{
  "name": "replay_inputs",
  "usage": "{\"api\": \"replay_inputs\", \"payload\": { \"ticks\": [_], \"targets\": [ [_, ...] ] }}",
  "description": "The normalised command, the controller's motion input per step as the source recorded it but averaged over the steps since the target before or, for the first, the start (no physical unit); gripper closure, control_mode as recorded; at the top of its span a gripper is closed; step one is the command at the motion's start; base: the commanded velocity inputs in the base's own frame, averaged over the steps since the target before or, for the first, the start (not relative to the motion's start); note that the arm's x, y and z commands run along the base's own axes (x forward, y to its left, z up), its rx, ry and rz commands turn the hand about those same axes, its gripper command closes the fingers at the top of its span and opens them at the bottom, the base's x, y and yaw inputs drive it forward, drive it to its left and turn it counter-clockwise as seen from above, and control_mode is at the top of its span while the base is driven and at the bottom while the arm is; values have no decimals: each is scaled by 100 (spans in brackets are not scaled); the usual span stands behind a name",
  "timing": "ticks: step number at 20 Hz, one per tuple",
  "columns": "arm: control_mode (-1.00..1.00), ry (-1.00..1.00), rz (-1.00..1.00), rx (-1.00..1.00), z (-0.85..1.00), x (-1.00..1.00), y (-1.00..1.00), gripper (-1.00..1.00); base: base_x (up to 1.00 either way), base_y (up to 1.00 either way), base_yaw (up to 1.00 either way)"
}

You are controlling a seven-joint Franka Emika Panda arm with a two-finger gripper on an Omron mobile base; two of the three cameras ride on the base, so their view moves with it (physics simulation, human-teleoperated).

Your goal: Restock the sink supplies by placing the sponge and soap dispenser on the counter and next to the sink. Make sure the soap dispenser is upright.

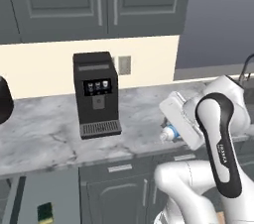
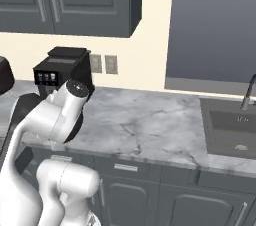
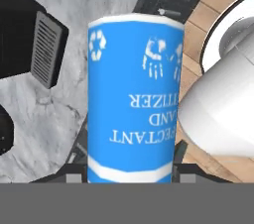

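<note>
Left base view: the sponge [image 1: 44,211] is seen low at the left, below the table [image 1: 44,139] edge, in front of the cabinets. The coffee machine [image 1: 96,94] stands on the table. Further right, the soap dispenser [image 1: 170,132] is grasped by the hand [image 1: 174,124] above the table's front edge. At the far right the sink [image 2: 235,132] is set into the table.

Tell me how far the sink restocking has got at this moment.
Nothing is placed yet. In hand: the blue-bodied soap dispenser fills the hand view right at the fingers, apparently gripped, and shows beside the wrist above the grey-white marble counter. Left: stand it upright next to the dark grey sink, then fetch the yellow-and-green sponge, which lies low beside the cabinets, off the counter.
</note>
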Motion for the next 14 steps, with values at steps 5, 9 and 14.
{"api": "replay_inputs", "payload": {
  "ticks": [5, 9, 14],
  "targets": [
    [100, 0, 0, 0, 0, 0, 0, 100, 2, -100, -8],
    [100, 0, 0, 0, 0, 0, 0, 100, 19, -87, -5],
    [100, 0, 0, 0, 0, 0, 0, 100, 66, -27, 0]
  ]
}}
